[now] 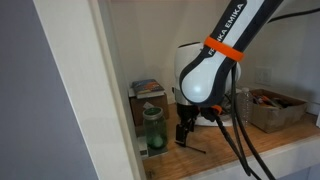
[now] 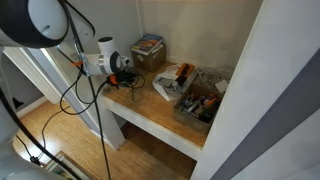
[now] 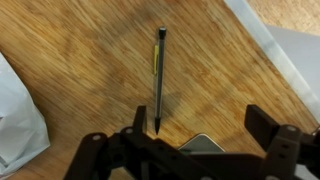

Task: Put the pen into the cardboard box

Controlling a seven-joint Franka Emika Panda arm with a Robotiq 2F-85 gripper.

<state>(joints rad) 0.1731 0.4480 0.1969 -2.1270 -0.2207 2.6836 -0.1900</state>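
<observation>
A dark pen with a yellow clip (image 3: 159,75) lies flat on the wooden tabletop (image 3: 90,60), its tip pointing toward my gripper. My gripper (image 3: 200,120) is open and empty just above the table, its left finger next to the pen's tip. In an exterior view the gripper (image 1: 185,130) hangs low over the table with the pen (image 1: 196,148) just under it. It also shows in an exterior view (image 2: 128,78) at the table's edge. An open cardboard box (image 1: 275,110) holding several small items stands at the far end of the table (image 2: 195,105).
A green jar (image 1: 153,128) stands close beside the gripper. A second box with a book on it (image 1: 148,92) sits against the wall (image 2: 148,48). A white bag (image 3: 15,110) lies at the left of the wrist view. Cables hang from the arm.
</observation>
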